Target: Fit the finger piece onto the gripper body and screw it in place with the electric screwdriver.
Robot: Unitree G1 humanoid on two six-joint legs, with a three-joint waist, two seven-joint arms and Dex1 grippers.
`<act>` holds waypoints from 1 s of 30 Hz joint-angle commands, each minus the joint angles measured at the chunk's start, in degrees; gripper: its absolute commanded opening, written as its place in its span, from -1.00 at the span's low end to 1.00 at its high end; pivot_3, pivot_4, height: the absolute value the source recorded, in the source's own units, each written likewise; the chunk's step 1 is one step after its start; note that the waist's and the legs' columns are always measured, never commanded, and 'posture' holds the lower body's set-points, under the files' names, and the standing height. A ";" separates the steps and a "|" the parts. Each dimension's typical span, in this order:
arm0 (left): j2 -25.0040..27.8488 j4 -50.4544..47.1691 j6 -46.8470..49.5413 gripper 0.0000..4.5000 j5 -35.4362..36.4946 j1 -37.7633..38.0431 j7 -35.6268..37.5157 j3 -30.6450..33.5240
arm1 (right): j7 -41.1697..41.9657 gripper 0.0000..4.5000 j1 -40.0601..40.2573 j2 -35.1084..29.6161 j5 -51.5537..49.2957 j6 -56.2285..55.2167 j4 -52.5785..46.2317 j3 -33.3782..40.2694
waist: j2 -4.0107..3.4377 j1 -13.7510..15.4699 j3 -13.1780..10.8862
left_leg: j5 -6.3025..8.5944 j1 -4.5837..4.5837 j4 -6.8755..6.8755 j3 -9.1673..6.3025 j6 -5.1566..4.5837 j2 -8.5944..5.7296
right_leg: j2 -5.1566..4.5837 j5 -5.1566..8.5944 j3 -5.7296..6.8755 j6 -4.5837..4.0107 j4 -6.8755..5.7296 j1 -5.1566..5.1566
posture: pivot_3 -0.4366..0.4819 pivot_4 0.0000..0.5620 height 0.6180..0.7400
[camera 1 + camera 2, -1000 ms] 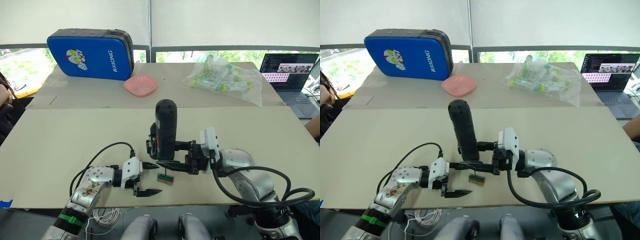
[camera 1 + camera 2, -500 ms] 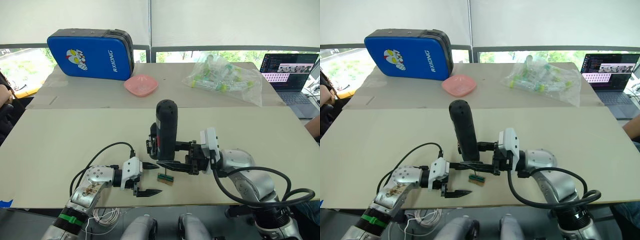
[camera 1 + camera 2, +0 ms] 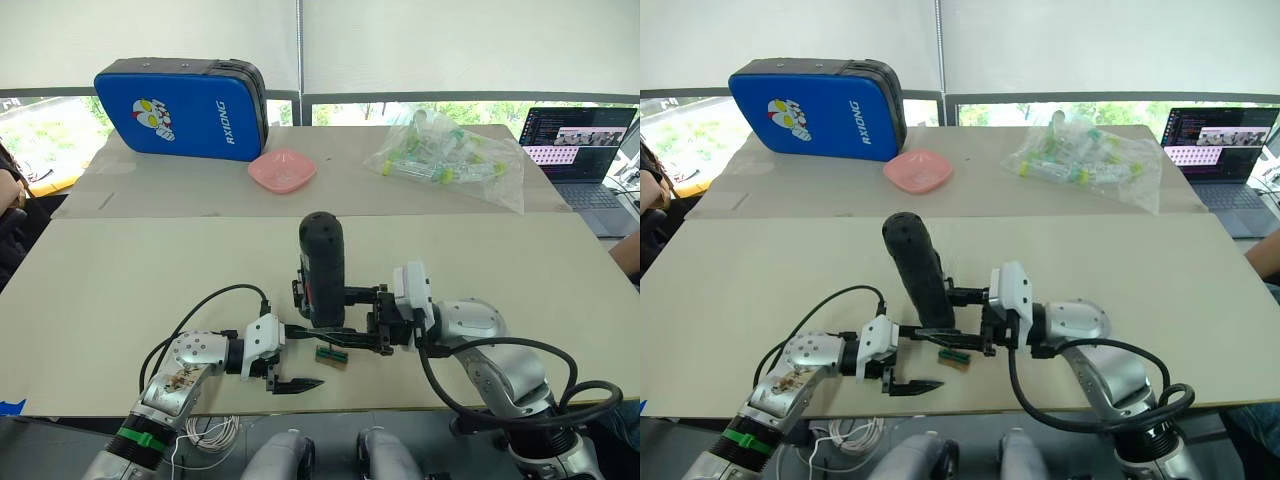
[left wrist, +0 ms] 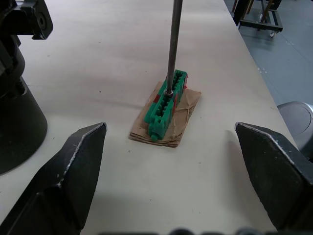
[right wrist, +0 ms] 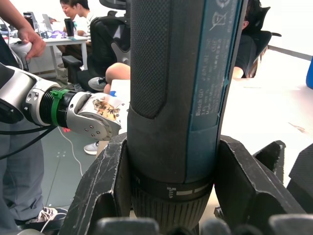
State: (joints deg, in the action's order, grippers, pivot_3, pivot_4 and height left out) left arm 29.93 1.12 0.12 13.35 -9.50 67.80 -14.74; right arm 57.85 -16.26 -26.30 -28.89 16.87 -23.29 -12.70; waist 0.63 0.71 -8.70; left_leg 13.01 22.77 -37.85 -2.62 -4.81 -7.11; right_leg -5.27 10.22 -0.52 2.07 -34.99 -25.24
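**Screwdriver upright over a green part on the beige table**

A beige table (image 3: pixel 120 290) runs under a window; a second table behind it carries a blue case (image 3: pixel 182 108), a pink bowl (image 3: pixel 283 169) and a clear bag of small parts (image 3: pixel 452 155), with a laptop (image 3: pixel 580 140) off to the right. The right wrist view catches people seated at desks in the room behind.

The right gripper (image 3: pixel 345 335) pinches the electric screwdriver (image 3: pixel 322 268) between its fingers (image 5: pixel 105 191), holding it nearly upright with the rounded end uppermost. The left wrist view shows its thin metal bit (image 4: pixel 173 44) touching a small green block (image 4: pixel 166 104) that lies on a scrap of brown card (image 4: pixel 168 125), directly ahead of and between the left gripper's (image 3: pixel 296 357) widely spread fingers (image 4: pixel 68 171), which close on nothing. A black rounded base (image 4: pixel 17 127) stands beside that gripper; what it belongs to is unclear.
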 commanded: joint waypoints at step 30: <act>1.42 -4.72 1.26 0.97 8.67 2.70 1.83 5.74 | 0.74 -0.13 -3.85 -0.45 -3.95 0.97 -5.45 1.81 | 0.00 -0.03 -0.04 | 0.01 0.07 0.00 0.00 -0.02 0.01 | 0.00 0.00 0.00 0.00 0.02 -0.06 | -0.05 -0.47 1.00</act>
State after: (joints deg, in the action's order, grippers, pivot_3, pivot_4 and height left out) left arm 31.01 -1.47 1.43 20.37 -6.92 69.16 -10.38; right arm 58.65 -18.86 -26.72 -30.61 18.03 -25.53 -12.70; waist 0.63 0.67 -8.74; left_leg 13.03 22.84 -37.85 -2.62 -4.82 -7.10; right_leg -5.27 10.23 -0.52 2.07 -34.96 -25.30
